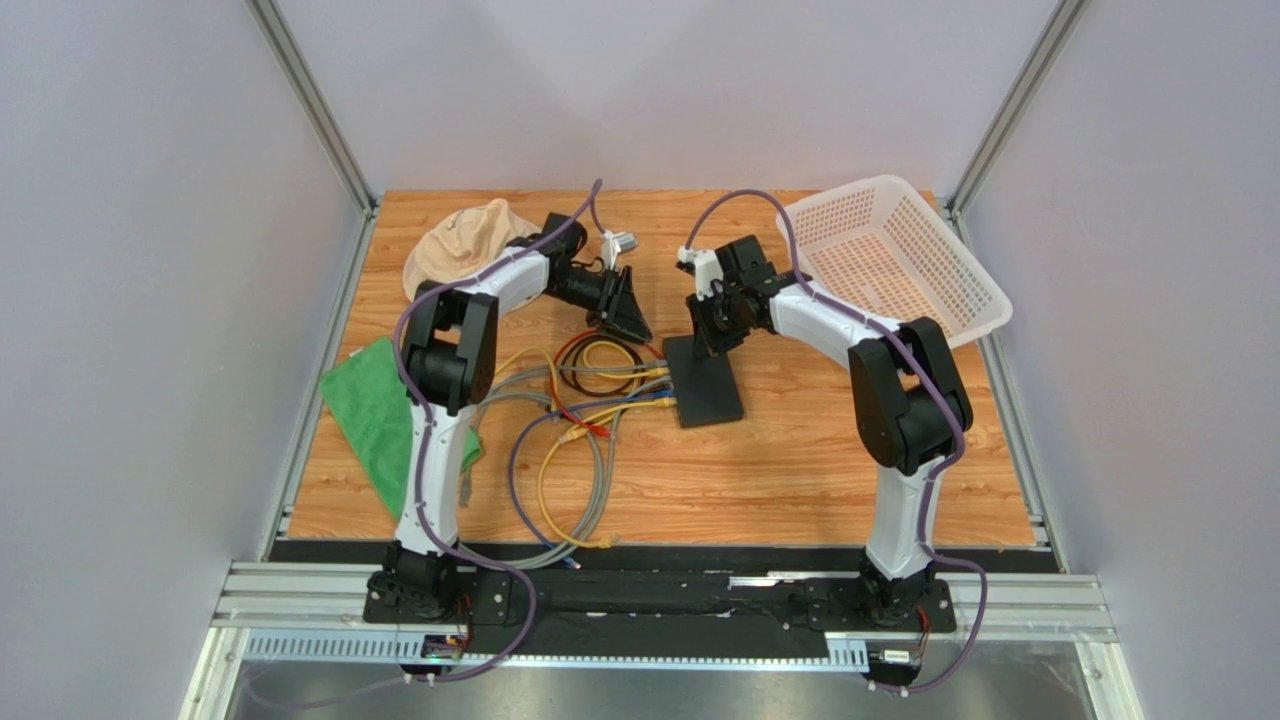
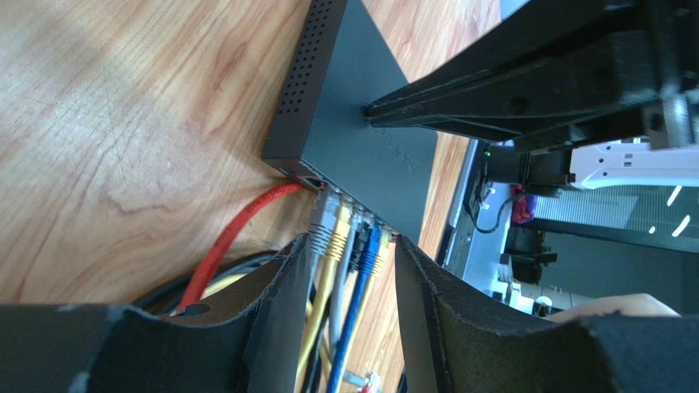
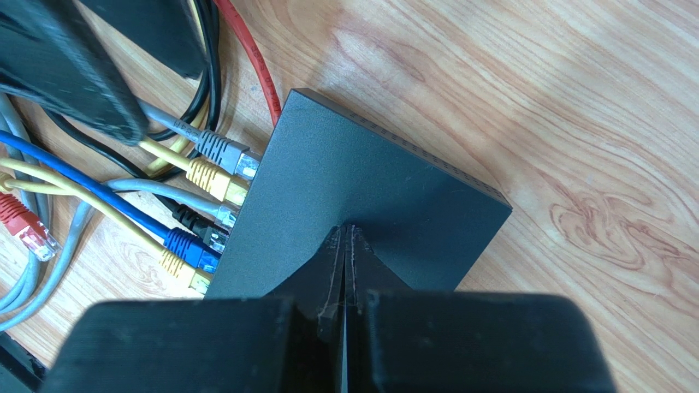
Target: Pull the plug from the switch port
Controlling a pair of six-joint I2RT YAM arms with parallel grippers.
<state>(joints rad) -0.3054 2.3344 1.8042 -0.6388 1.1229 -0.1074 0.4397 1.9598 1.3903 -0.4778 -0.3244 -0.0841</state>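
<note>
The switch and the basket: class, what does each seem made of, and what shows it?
The switch: matte black, perhaps plastic or painted metal; dull top, rows of small vent holes along one side. The basket: probably moulded white plastic; thin walls pierced by a regular grid.

White basket, green cloth, tan cap

Right hand closed, tips on switch.

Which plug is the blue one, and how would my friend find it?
Find the flat black switch in the middle of the wooden table. A row of plugs lines its edge. The blue plug is the only blue one among grey, yellow and black neighbours.
</note>
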